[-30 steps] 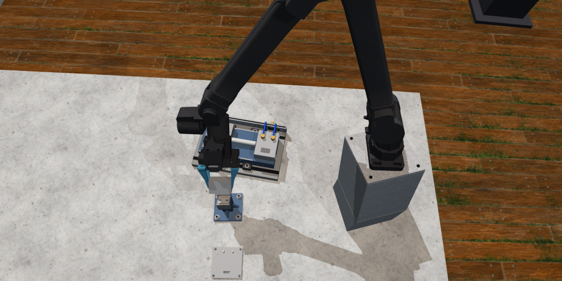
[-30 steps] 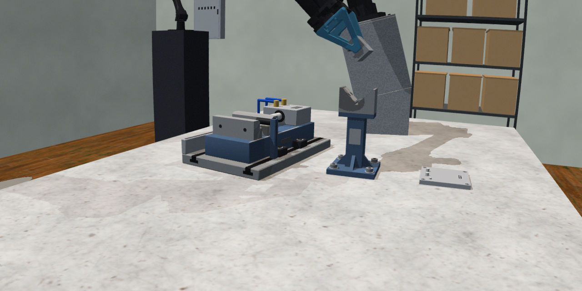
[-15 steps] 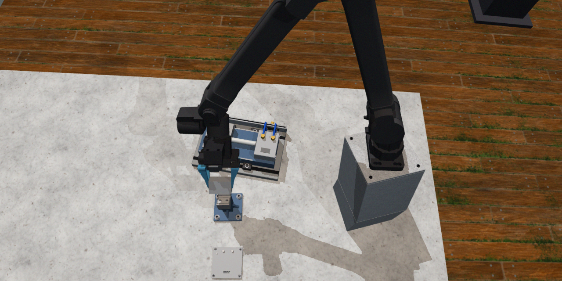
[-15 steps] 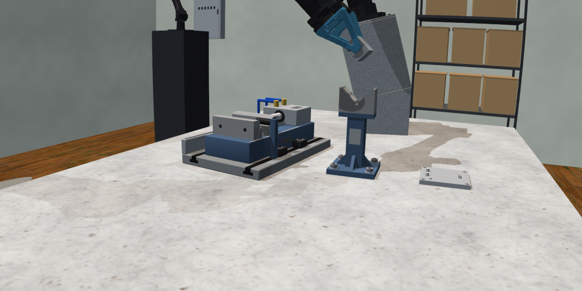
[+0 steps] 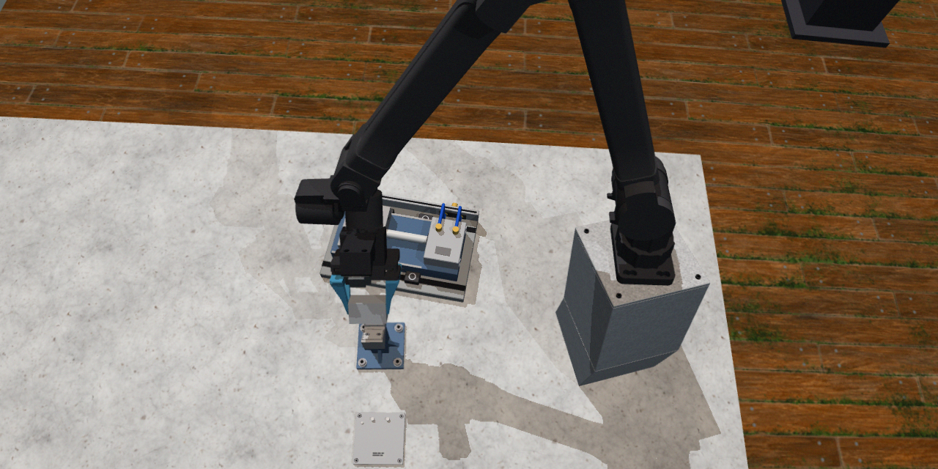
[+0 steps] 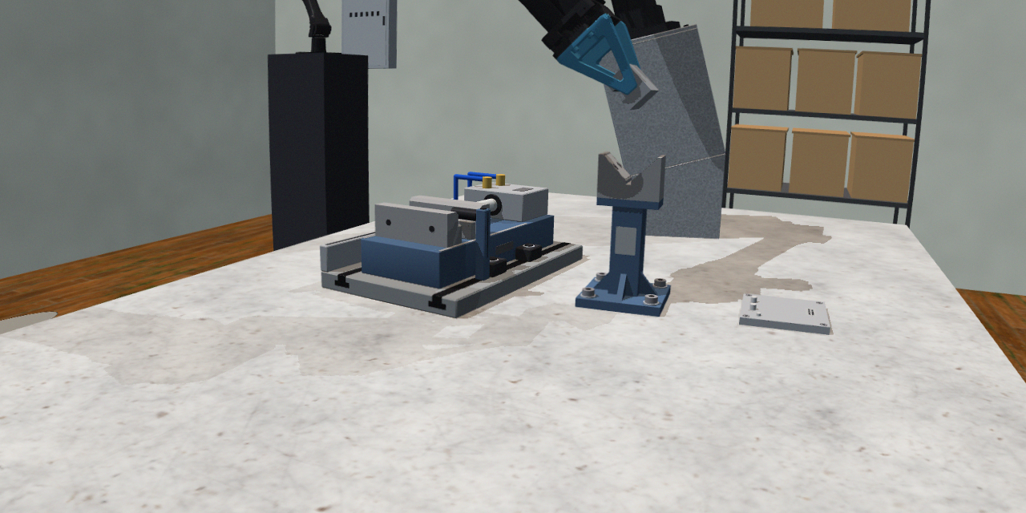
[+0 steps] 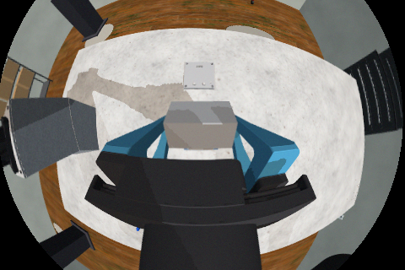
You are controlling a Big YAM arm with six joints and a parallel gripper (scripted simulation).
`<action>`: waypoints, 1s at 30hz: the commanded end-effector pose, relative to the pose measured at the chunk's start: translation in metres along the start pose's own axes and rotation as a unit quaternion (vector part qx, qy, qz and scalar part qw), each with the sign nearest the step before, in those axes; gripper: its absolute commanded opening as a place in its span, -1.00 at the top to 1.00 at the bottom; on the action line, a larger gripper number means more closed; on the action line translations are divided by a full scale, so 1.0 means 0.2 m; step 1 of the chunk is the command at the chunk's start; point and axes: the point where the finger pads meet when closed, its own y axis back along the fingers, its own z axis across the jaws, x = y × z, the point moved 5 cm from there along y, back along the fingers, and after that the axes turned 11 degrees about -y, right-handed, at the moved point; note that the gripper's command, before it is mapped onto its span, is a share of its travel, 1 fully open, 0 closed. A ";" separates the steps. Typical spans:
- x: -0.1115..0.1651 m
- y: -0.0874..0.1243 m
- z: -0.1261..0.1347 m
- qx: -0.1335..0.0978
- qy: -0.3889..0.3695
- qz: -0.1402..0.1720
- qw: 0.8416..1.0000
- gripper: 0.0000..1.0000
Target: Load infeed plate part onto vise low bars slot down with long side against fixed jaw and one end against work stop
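Observation:
My gripper point(image 6: 635, 90) has blue fingers and is shut on the grey part point(image 6: 640, 94). It holds the part tilted, high in the air, well above the V-block point(image 6: 629, 182). In the top view the part point(image 5: 365, 308) shows between the fingers just above the V-block point(image 5: 374, 337). In the wrist view the part point(image 7: 201, 125) fills the gap between the fingers; I cannot tell which way its slot faces. The vise point(image 6: 448, 240) stands open to the left of the V-block, its cylinder point(image 5: 445, 247) on the side toward the arm's base. The infeed plate point(image 6: 785, 313) lies bare.
The arm's grey pedestal point(image 5: 623, 302) stands at the right of the table. The V-block's blue post point(image 6: 625, 256) is bolted down between vise and infeed plate. A shelf with boxes point(image 6: 825, 72) and a black column point(image 6: 317, 143) stand beyond the table.

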 end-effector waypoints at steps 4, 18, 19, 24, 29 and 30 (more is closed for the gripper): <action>0.00 0.02 -0.07 0.011 0.010 -0.006 1.000 1.00; 0.03 -0.02 -0.07 0.011 0.010 -0.006 1.000 1.00; 0.03 -0.02 -0.07 0.011 0.011 -0.006 1.000 1.00; 0.04 -0.02 -0.09 0.017 0.010 -0.006 1.000 1.00; 0.03 -0.04 -0.05 0.010 0.015 -0.006 1.000 1.00; 0.04 -0.05 -0.05 0.009 0.013 -0.005 1.000 1.00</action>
